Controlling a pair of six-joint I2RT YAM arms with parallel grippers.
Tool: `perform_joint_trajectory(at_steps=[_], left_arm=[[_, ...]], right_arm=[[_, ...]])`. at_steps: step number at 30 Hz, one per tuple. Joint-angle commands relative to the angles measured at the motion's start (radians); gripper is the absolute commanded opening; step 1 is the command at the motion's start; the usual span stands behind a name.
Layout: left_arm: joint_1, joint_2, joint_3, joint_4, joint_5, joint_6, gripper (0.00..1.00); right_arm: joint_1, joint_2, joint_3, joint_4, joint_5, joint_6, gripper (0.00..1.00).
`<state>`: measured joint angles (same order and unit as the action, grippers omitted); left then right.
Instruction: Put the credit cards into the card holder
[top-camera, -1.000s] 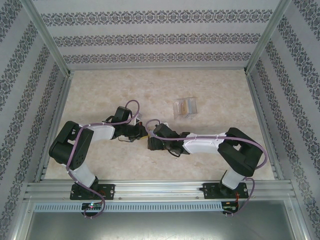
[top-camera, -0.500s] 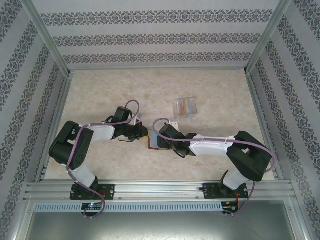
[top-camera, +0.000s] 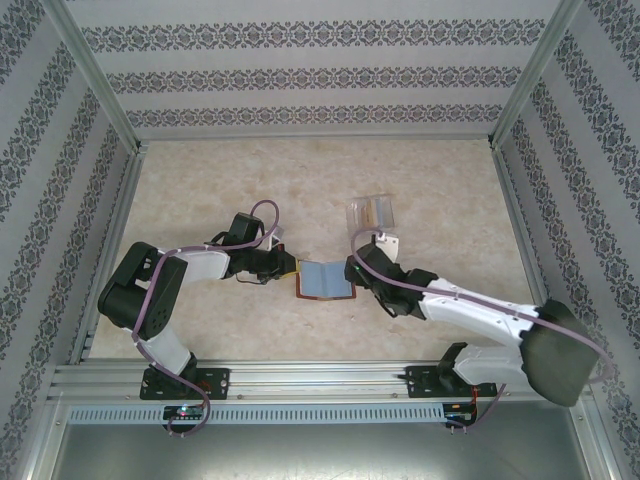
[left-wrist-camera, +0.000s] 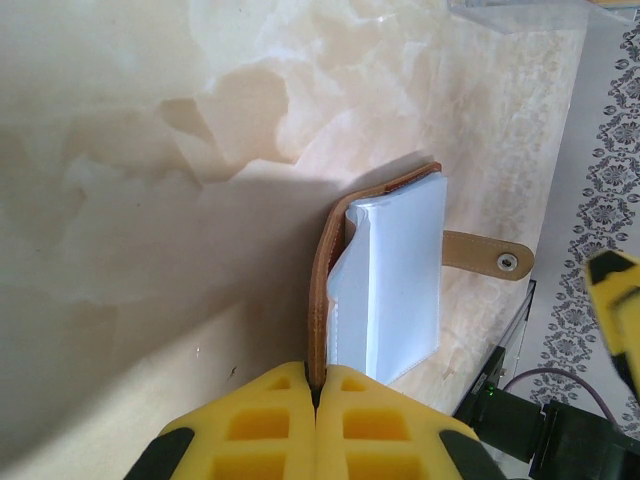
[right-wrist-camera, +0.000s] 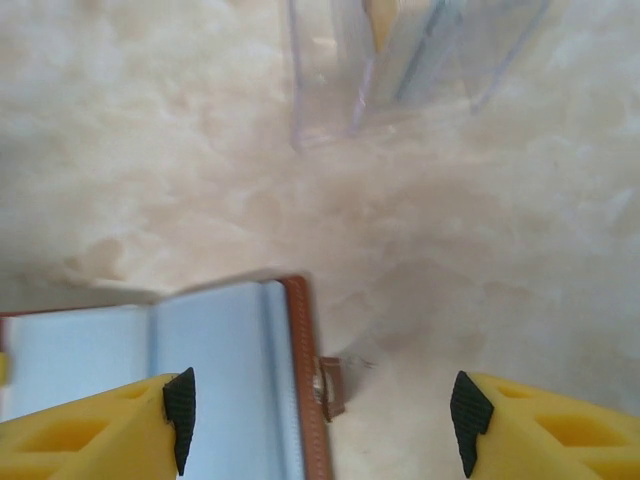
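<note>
The card holder (top-camera: 325, 280) lies opened out on the table, pale blue pockets up, brown trim round it. My left gripper (top-camera: 291, 268) is shut on its left cover; in the left wrist view the brown cover (left-wrist-camera: 318, 290) stands on edge, pinched between the yellow fingertips (left-wrist-camera: 317, 385), with the pale pockets (left-wrist-camera: 395, 280) and snap strap (left-wrist-camera: 487, 255) beyond. My right gripper (right-wrist-camera: 322, 420) is open, straddling the holder's right edge (right-wrist-camera: 300, 370) and its snap tab (right-wrist-camera: 332, 385). The credit cards (right-wrist-camera: 384, 18) stand inside a clear plastic box (top-camera: 372, 212) behind it.
The clear box (right-wrist-camera: 400, 70) stands on the marbled table (top-camera: 200, 190) just beyond the right gripper. Patterned walls and metal frame posts (top-camera: 95, 80) close in the sides and back. A metal rail (top-camera: 320, 375) runs along the near edge by the arm bases.
The right gripper pulled away rightward from the left one, and the card holder now lies spread open between them. The right arm has stretched out to the right. The left arm held still.
</note>
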<state>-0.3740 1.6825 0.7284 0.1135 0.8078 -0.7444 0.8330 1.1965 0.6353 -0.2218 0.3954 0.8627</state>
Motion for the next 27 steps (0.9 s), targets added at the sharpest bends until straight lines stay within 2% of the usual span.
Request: perform_joint_trajectory(at_steps=[1,5,7,10,13,16,20,25,27], left_arm=[[-0.009,0.006,0.001,-0.006,-0.006,0.015,0.00],[-0.009,0.014,-0.001,-0.002,-0.011,0.006,0.00],[-0.009,0.013,-0.005,0.002,-0.022,0.002,0.01],[-0.008,0.011,-0.004,-0.007,-0.033,-0.001,0.18],[-0.007,-0.005,-0.003,-0.022,-0.042,0.000,0.44],[-0.004,-0.031,0.002,-0.046,-0.055,0.005,0.62],[0.004,-0.071,0.013,-0.099,-0.085,0.028,0.75],[0.013,-0.084,0.016,-0.109,-0.088,0.025,0.81],[0.013,-0.097,0.019,-0.109,-0.077,0.018,0.83]], right_arm=[[-0.009,-0.010,0.039,0.064,-0.106,-0.087,0.71],[-0.003,0.108,0.167,0.075,-0.282,-0.116,0.69],[0.010,0.164,0.195,0.085,-0.300,-0.085,0.68],[0.010,0.232,0.193,0.102,-0.292,-0.047,0.67],[0.000,0.287,0.183,0.104,-0.300,-0.031,0.65],[-0.013,0.298,0.175,0.091,-0.296,-0.042,0.65],[-0.046,0.269,0.177,0.077,-0.295,-0.074,0.64],[-0.055,0.334,0.205,0.092,-0.414,-0.102,0.47],[-0.041,0.383,0.233,0.104,-0.444,-0.100,0.46]])
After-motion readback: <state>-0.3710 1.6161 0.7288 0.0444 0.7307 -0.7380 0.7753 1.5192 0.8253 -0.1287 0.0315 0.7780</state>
